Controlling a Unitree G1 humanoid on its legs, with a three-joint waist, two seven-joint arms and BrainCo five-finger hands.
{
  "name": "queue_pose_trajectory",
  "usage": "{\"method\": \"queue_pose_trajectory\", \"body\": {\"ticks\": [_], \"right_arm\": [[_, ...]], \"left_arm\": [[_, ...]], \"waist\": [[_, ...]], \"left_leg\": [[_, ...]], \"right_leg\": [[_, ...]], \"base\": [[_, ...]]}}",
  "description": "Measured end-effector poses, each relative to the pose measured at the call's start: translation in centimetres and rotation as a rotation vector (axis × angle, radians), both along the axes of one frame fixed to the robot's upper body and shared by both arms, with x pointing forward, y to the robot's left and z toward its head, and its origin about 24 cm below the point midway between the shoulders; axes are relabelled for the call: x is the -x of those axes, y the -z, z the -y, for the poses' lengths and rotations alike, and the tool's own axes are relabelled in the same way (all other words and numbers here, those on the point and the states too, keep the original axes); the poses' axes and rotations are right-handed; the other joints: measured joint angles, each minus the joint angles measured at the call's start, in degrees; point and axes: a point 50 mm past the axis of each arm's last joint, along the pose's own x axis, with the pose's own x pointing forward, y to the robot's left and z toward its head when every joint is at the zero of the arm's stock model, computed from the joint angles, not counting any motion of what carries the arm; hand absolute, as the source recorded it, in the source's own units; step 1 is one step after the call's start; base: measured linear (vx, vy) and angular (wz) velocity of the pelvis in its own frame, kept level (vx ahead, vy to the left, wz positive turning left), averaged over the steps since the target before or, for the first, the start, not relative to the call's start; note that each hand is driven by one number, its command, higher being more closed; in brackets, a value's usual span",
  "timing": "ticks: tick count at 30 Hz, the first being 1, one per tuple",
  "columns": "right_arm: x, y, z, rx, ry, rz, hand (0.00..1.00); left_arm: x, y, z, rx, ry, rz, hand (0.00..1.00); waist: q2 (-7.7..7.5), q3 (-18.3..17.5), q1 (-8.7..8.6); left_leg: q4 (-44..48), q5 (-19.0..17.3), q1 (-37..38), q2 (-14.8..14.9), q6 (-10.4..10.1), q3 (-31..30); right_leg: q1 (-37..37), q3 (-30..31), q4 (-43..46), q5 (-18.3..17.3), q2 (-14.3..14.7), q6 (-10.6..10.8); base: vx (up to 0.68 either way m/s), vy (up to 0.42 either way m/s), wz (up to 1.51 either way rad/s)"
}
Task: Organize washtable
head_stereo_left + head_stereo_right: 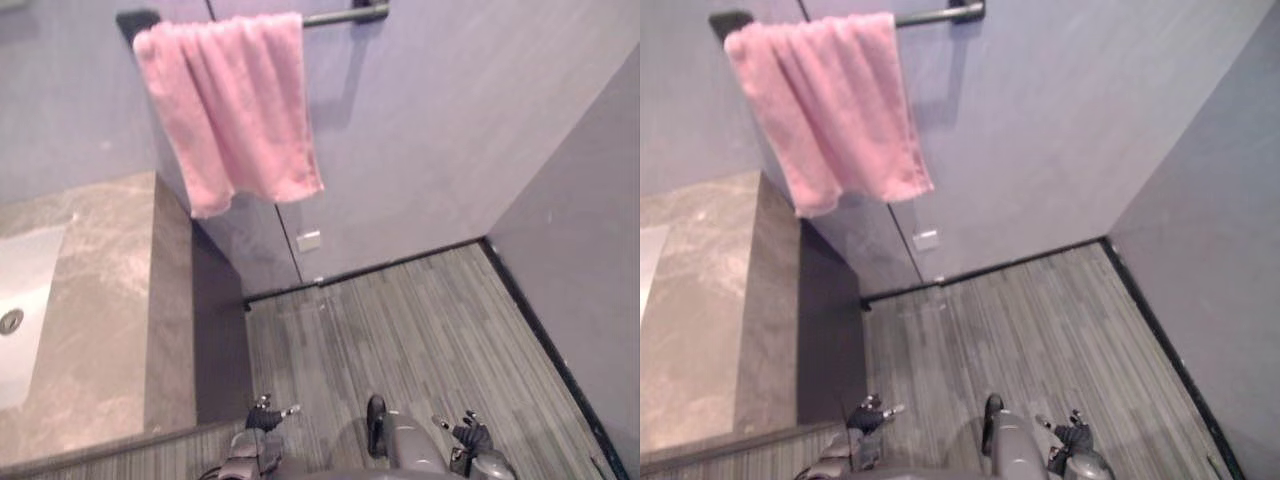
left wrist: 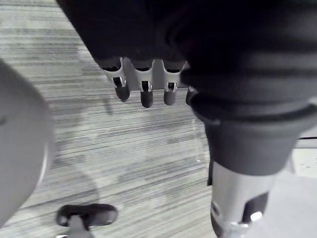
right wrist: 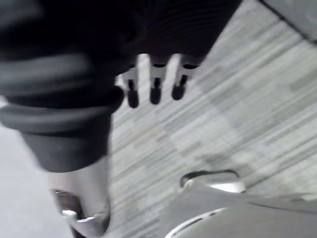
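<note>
Left hand [image 1: 265, 420] is seen low, hanging over the striped grey floor [image 1: 420, 320]. In the left wrist view its fingers [image 2: 145, 95] are relaxed and nearly straight, and nothing is held. Right hand [image 1: 468, 436] is seen at about the same height, well apart from the left hand. Its fingers [image 3: 154, 91] are likewise loose and uncurled, with nothing gripped. Floor is seen past both sets of fingers.

Worktop [image 1: 100, 300], marbled grey-brown stone, is located ahead of the left hand and off to its left, well apart from the right hand. Its dark side face drops to the floor just ahead of the left hand. A white sink [image 1: 25, 300] is set into the worktop on the side farthest from the left hand, and a round drain [image 1: 11, 321] is seen in it.

Pink towel [image 1: 235, 110] is draped over a dark rail [image 1: 345, 15] on the wall, high above and ahead of the left hand, well apart from both hands. It is bunched in loose folds and its lower edge hangs free, not touching the worktop.

A small pale wall plate [image 1: 308, 241] is mounted low on the wall, ahead of the left hand and below the towel. A dark skirting strip [image 1: 400, 262] is seen along the wall foot, ahead of both hands.
</note>
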Motion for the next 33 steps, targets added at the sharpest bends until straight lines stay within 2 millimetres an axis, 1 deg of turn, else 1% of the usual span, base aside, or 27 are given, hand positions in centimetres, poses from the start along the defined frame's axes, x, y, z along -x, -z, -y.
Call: {"method": "queue_pose_trajectory", "body": {"ticks": [1, 2, 3, 4, 5, 7, 8, 9, 10, 11, 12, 13, 15, 16, 17, 18, 19, 20, 21, 22, 23, 24, 25, 27, 28, 30, 33], "right_arm": [[-0.3, 0.0, -0.5, -0.006, -0.016, 0.011, 0.00], [-0.4, -0.1, -0.7, -0.009, -0.022, 0.014, 0.00], [-0.6, -0.1, -1.1, -0.014, -0.039, 0.019, 0.00], [-0.8, -0.1, -1.4, -0.021, -0.037, 0.030, 0.00], [-0.8, -0.1, -1.6, -0.029, -0.026, 0.033, 0.00], [-0.2, 0.1, -1.6, -0.034, -0.017, 0.017, 0.00], [-0.1, 0.1, -1.4, -0.027, -0.018, 0.013, 0.00], [0.2, 0.2, -1.0, -0.019, -0.021, -0.009, 0.00], [0.3, 0.3, -1.0, -0.019, -0.021, -0.014, 0.00], [0.5, 0.3, -0.9, -0.019, -0.019, -0.023, 0.00], [0.7, 0.5, -1.0, -0.025, -0.014, -0.032, 0.00], [1.1, 0.7, -1.2, -0.036, -0.002, -0.048, 0.00], [1.6, 0.8, -1.2, -0.039, 0.001, -0.064, 0.00], [1.5, 0.8, -1.1, -0.037, 0.001, -0.061, 0.00], [1.3, 0.8, -1.3, -0.042, -0.002, -0.055, 0.00], [1.1, 0.8, -1.4, -0.045, -0.005, -0.052, 0.00], [1.0, 0.7, -1.4, -0.042, -0.008, -0.045, 0.00], [0.9, 0.6, -1.3, -0.037, -0.014, -0.040, 0.00], [0.9, 0.6, -1.3, -0.036, -0.015, -0.037, 0.00], [0.8, 0.6, -1.3, -0.036, -0.015, -0.033, 0.00], [0.7, 0.6, -1.3, -0.036, -0.017, -0.030, 0.00], [0.8, 0.6, -1.4, -0.039, -0.016, -0.033, 0.00], [1.0, 0.7, -1.3, -0.042, -0.003, -0.041, 0.00], [1.7, 0.8, -0.9, -0.038, 0.017, -0.062, 0.00], [1.7, 0.8, -0.7, -0.034, 0.022, -0.066, 0.00], [2.0, 0.9, -0.5, -0.032, 0.039, -0.073, 0.00], [2.5, 1.0, -0.1, -0.022, 0.048, -0.089, 0.00]], "left_arm": [[-0.3, -0.2, 0.0, -0.002, -0.001, 0.014, 0.00], [-0.4, -0.3, 0.0, -0.002, -0.001, 0.022, 0.00], [-0.6, -0.5, 0.0, -0.003, -0.003, 0.041, 0.00], [-0.7, -0.6, -0.1, -0.004, -0.006, 0.052, 0.00], [-0.8, -0.7, -0.1, -0.005, -0.008, 0.058, 0.00], [-0.8, -0.7, 0.1, -0.003, 0.002, 0.059, 0.00], [-0.6, -0.6, 0.2, -0.002, 0.012, 0.052, 0.00], [-0.5, -0.5, 0.4, -0.007, 0.042, 0.042, 0.00], [-0.4, -0.4, 0.3, -0.008, 0.045, 0.038, 0.00], [-0.3, -0.3, 0.3, -0.012, 0.052, 0.029, 0.00], [-0.1, -0.2, 0.1, -0.018, 0.055, 0.019, 0.00], [-0.1, -0.2, -0.1, -0.023, 0.060, 0.014, 0.00], [0.2, -0.1, -0.5, -0.038, 0.076, 0.000, 0.00], [0.3, 0.0, -0.3, -0.037, 0.087, -0.007, 0.00], [0.3, 0.0, -0.3, -0.037, 0.086, -0.009, 0.00], [0.5, 0.1, -0.4, -0.038, 0.087, -0.017, 0.00], [0.7, 0.3, -0.5, -0.039, 0.089, -0.032, 0.00], [1.0, 0.4, -0.5, -0.039, 0.092, -0.042, 0.00], [1.1, 0.5, -0.5, -0.039, 0.092, -0.047, 0.00], [1.3, 0.5, -0.5, -0.038, 0.092, -0.053, 0.00], [1.5, 0.6, -0.7, -0.042, 0.091, -0.059, 0.00], [1.7, 0.6, -0.9, -0.048, 0.090, -0.062, 0.00], [1.9, 0.7, -1.3, -0.059, 0.091, -0.071, 0.00], [2.5, 0.9, -1.0, -0.047, 0.088, -0.092, 0.00], [2.8, 1.0, -1.0, -0.047, 0.086, -0.101, 0.00], [3.5, 1.2, -1.0, -0.045, 0.083, -0.120, 0.00], [3.5, 1.2, -1.1, -0.047, 0.082, -0.120, 0.00]], "waist": [[-0.13, 0.2, 0.02], [-0.40, 0.2, 0.00], [-0.52, 0.2, 0.13], [-0.42, 0.2, 0.18], [-0.45, 0.2, 0.34], [-0.42, 0.2, 0.44], [0.04, -0.1, 0.55], [1.28, -0.5, 1.79], [1.30, -0.6, 1.86], [1.38, -1.0, 1.75], [0.70, -1.6, 1.46], [-0.12, -1.9, 1.16], [-1.11, -2.8, 1.16], [-1.02, -2.8, 1.17], [-0.90, -2.7, 1.25], [-0.90, -2.7, 1.22], [-0.94, -2.8, 0.94], [-0.71, -2.8, 0.80], [-0.67, -2.9, 0.75], [-0.69, -2.9, 0.34], [-1.04, -3.1, -0.05], [-1.63, -3.4, -0.03], [-1.48, -3.8, -0.31], [-0.32, -4.5, 0.08], [0.77, -4.9, 0.01], [0.73, -4.9, -0.08], [0.69, -5.3, -0.23]], "left_leg": [[5.6, -1.0, -3.1, 2.1, 1.6, 1.8], [6.5, -1.3, -4.2, 2.8, 2.1, 3.0], [5.5, -1.8, -7.0, 3.9, 3.0, 5.2], [3.0, -2.4, -8.9, 4.3, 3.9, 6.7], [-1.5, -3.0, -10.2, 3.9, 4.8, 8.5], [-20.0, -2.4, -10.4, -0.4, 4.3, 10.1], [-30.0, -0.6, -10.0, -2.5, 2.4, 9.1], [-40.3, 6.9, -9.4, -4.0, 1.7, 8.1], [-40.7, 8.0, -9.1, -4.3, 2.3, 8.2], [-40.9, 9.1, -8.7, -5.4, 4.9, 8.3], [-40.1, 7.8, -8.4, -6.7, 7.2, 8.2], [-38.2, 6.9, -8.6, -8.1, 10.6, 8.2], [-38.6, 5.9, -7.4, -10.5, 12.0, 7.8], [-40.0, 5.2, -5.3, -11.4, 12.6, 7.3], [-41.8, 3.8, -2.6, -11.8, 12.9, 6.4], [-42.5, 3.2, -1.0, -11.9, 12.9, 5.8], [-43.0, 2.8, 1.6, -12.0, 12.9, 4.7], [-44.1, 2.7, 4.3, -11.9, 12.9, 3.8], [-44.7, 2.7, 5.4, -11.7, 12.9, 3.3], [-45.0, 2.5, 6.5, -11.4, 12.6, 2.5], [-45.2, 1.9, 7.3, -11.4, 11.5, 1.8], [-45.4, 1.4, 7.5, -11.9, 10.7, 1.3], [-45.9, 0.8, 8.2, -11.8, 9.9, -0.4], [-46.2, 0.7, 8.5, -10.6, 9.3, -0.9], [-46.5, 0.3, 8.9, -9.6, 8.6, -1.0], [-46.6, 0.4, 9.5, -8.9, 8.2, -1.4], [-46.7, 0.4, 10.5, -8.3, 7.7, -3.1]], "right_leg": [[3.0, 0.0, 0.1, -1.8, 0.1, -0.3], [3.9, 0.1, 0.0, -2.8, 0.0, -0.7], [5.8, 0.5, -0.2, -4.7, -0.1, -0.7], [7.0, 0.4, -0.6, -5.2, -0.4, -0.4], [8.3, 0.4, -1.3, -5.7, -0.9, 0.1], [10.9, 0.2, -3.3, -6.7, -3.0, 1.5], [11.7, 0.2, -4.4, -7.0, -3.4, 1.9], [13.6, 0.7, -6.5, -7.6, -3.6, 3.3], [14.0, 0.8, -6.9, -7.7, -3.7, 3.8], [15.4, 0.8, -8.3, -8.0, -4.5, 5.0], [16.5, 0.4, -9.3, -7.6, -5.7, 6.3], [17.6, 0.5, -10.0, -7.2, -7.1, 7.2], [17.4, 1.9, -6.9, -7.1, -8.8, 7.4], [15.4, 3.1, -0.5, -7.0, -9.2, 7.6], [11.4, 4.5, 9.2, -6.5, -9.2, 9.2], [10.1, 5.1, 13.5, -7.4, -8.8, 9.3], [8.7, 5.3, 16.9, -9.9, -7.9, 8.7], [7.4, 5.1, 17.0, -11.3, -6.9, 8.1], [6.6, 4.9, 15.8, -11.5, -6.1, 7.8], [5.5, 4.9, 11.3, -11.5, -4.8, 7.8], [5.0, 5.0, 3.2, -8.9, -4.2, 7.2], [4.8, 5.0, -0.9, -5.1, -4.1, 6.6], [4.7, 4.6, -1.9, -1.9, -3.9, 6.0], [6.7, 4.1, -4.8, -1.4, -3.2, 5.4], [7.8, 3.9, -6.9, -0.8, -2.2, 5.0], [10.0, 3.4, -9.8, 0.2, -1.5, 4.7], [13.9, 2.1, -15.0, 2.0, -0.8, 4.5]], "base": [[0.20, -0.084, -0.11], [0.25, -0.080, -0.10], [0.14, -0.009, -0.06], [0.24, 0.019, -0.01], [0.24, 0.081, 0.12], [0.30, 0.137, 0.16], [0.43, 0.238, -0.01], [0.41, 0.231, -0.07], [0.44, 0.241, -0.02], [0.39, 0.188, 0.16], [0.49, 0.211, 0.28], [0.49, 0.202, 0.32], [0.45, 0.186, 0.32], [0.51, 0.213, 0.20], [0.40, 0.154, 0.12], [0.38, 0.110, 0.19], [0.35, 0.049, 0.37], [0.33, 0.029, 0.45], [0.29, -0.007, 0.54], [0.25, -0.040, 0.64], [0.24, -0.048, 0.64], [0.29, -0.083, 0.60], [0.25, -0.070, 0.38], [0.25, -0.088, 0.12], [0.19, -0.093, -0.08], [0.16, -0.094, 0.03], [0.11, -0.045, 0.15]]}}
